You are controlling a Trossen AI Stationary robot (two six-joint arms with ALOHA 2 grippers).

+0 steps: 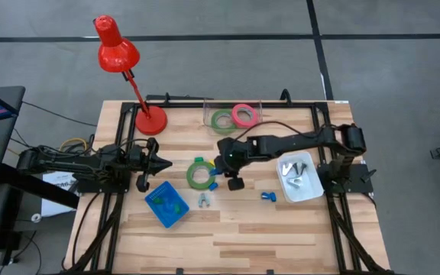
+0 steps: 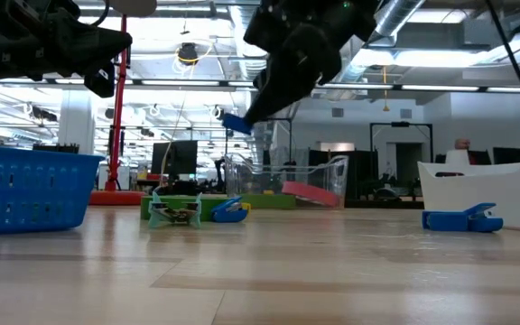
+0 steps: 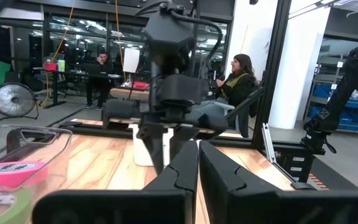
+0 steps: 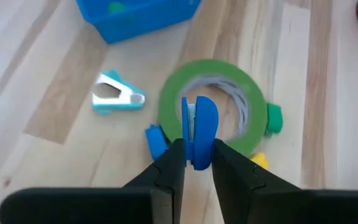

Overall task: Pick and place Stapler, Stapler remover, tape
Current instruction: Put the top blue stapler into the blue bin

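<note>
Right now my right tool [image 4: 194, 163] is pinched shut on a small blue stapler [image 4: 199, 130] held on end above the green tape ring [image 1: 199, 174] at frame centre, so the white tray [image 1: 300, 192] lies rightward, nearer this arm.

Blue stapler [image 4: 197, 132] aloft above green tape [image 4: 213, 107]

A red desk lamp [image 1: 121, 65] is sitting at the far-left corner of the wooden table [image 1: 281, 229], its head leaning out past the edge. A white tray [image 1: 300, 182] is resting over on the right side, and two people are sitting at desks in the room behind.
</note>
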